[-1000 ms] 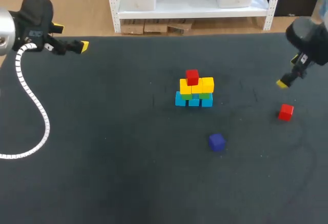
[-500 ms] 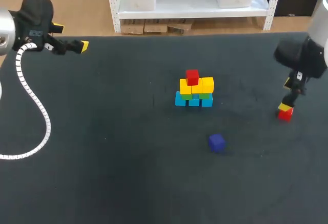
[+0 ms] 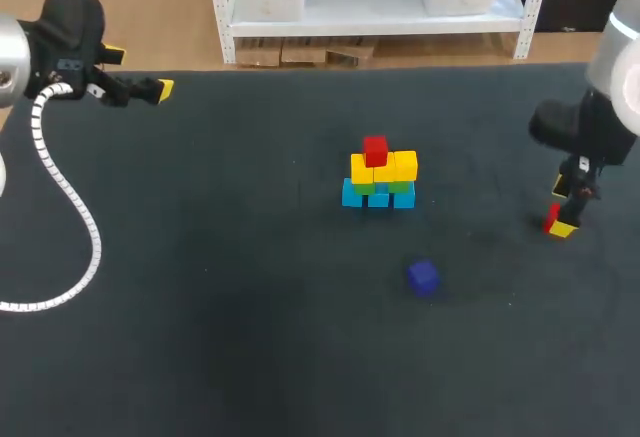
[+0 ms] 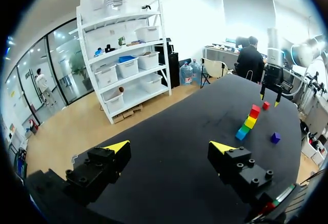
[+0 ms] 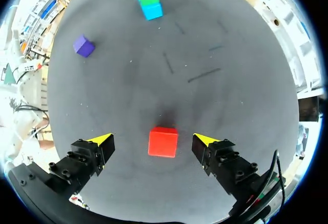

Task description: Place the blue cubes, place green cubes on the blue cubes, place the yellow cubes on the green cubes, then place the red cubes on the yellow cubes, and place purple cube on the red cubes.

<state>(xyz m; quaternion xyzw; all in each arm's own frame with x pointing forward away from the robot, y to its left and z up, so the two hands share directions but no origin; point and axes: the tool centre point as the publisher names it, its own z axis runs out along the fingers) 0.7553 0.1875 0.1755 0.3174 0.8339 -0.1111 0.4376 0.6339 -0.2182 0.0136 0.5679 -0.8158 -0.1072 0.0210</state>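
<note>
At mid-table stands the stack (image 3: pixel 380 177): blue cubes (image 3: pixel 352 195) at the base, green cubes (image 3: pixel 401 186) on them, yellow cubes (image 3: pixel 405 165) above, and one red cube (image 3: pixel 375 150) on top. A purple cube (image 3: pixel 423 277) lies alone in front of it. My right gripper (image 3: pixel 560 209) is down over a loose red cube (image 3: pixel 550 218) at the table's right. In the right wrist view that red cube (image 5: pixel 163 141) sits between the open fingers of my right gripper (image 5: pixel 153 139), touching neither. My left gripper (image 3: pixel 139 72) hangs open and empty at the far left.
The left arm's white ribbed cable (image 3: pixel 70 197) loops over the table's left part. The left wrist view takes in the stack (image 4: pixel 249 121), the purple cube (image 4: pixel 275 137) and my right arm (image 4: pixel 271 75) far ahead of the left gripper (image 4: pixel 169 147).
My right gripper has come down and toward the table's front until its open fingers straddle the loose red cube. The left arm and the stack have not moved.
</note>
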